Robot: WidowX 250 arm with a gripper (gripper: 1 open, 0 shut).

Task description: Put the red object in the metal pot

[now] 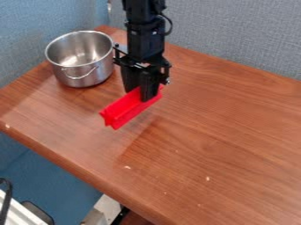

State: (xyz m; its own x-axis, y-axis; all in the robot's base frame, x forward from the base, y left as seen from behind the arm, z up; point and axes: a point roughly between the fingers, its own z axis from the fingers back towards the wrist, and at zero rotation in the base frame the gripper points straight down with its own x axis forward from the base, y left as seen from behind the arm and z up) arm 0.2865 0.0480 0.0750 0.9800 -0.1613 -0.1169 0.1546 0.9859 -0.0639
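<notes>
The red object (125, 109) is a long bright red bar slanting across the wooden table, its upper right end pinched between my fingers. My gripper (146, 93) comes straight down from above and is shut on that end of the bar. Whether the bar's lower left end rests on the wood or hangs just above it I cannot tell. The metal pot (79, 57), round and shiny, stands upright at the table's far left corner, a short way up and left of the gripper. It looks empty inside.
The brown wooden table (212, 141) stretches wide to the right and front of the bar. Its left and front edges drop off to a blue-grey floor. A blue-grey wall stands behind it.
</notes>
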